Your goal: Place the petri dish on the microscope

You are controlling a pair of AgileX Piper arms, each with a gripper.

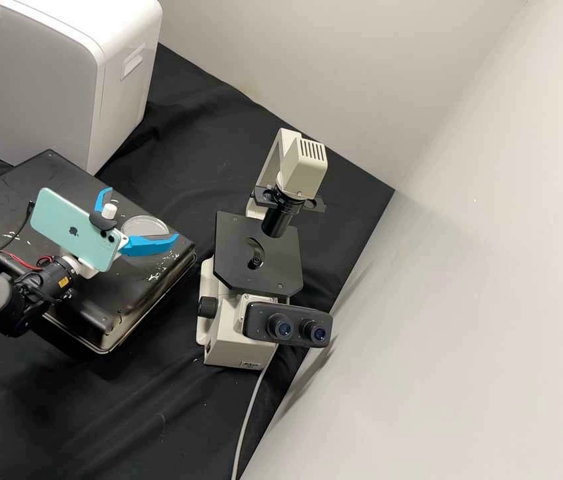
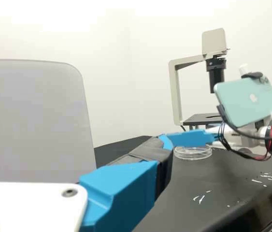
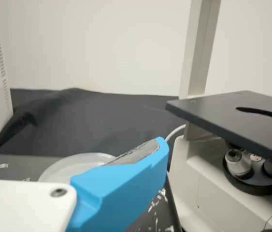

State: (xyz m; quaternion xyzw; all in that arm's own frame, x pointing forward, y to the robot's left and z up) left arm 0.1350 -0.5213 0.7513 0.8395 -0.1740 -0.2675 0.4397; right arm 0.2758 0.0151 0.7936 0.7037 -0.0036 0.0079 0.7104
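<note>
Item 1: your right hand [image 1: 140, 217], white with two bright blue fingers, a mint-green phone [image 1: 74, 230] clamped behind it. The fingers stand wide apart and grip nothing.

Item 2: clear round plastic petri dish [image 1: 144, 227], lying flat between those fingers. One finger runs along its rim; the other stands apart from it.

Item 3: glossy black raised platform [image 1: 128, 293], under the hand and bearing the dish.

Item 4: cream-white microscope [image 1: 228, 333] with a flat black square stage [image 1: 234, 247], just past the right hand's fingertips. The stage is bare.

Item 5: your left hand [image 2: 73, 159], well back from the dish and facing it, fingers spread, holding nothing.

Item 6: black cloth-covered worktop [image 1: 94, 413], with a tall white box [image 1: 54, 73] behind the right hand.
</note>
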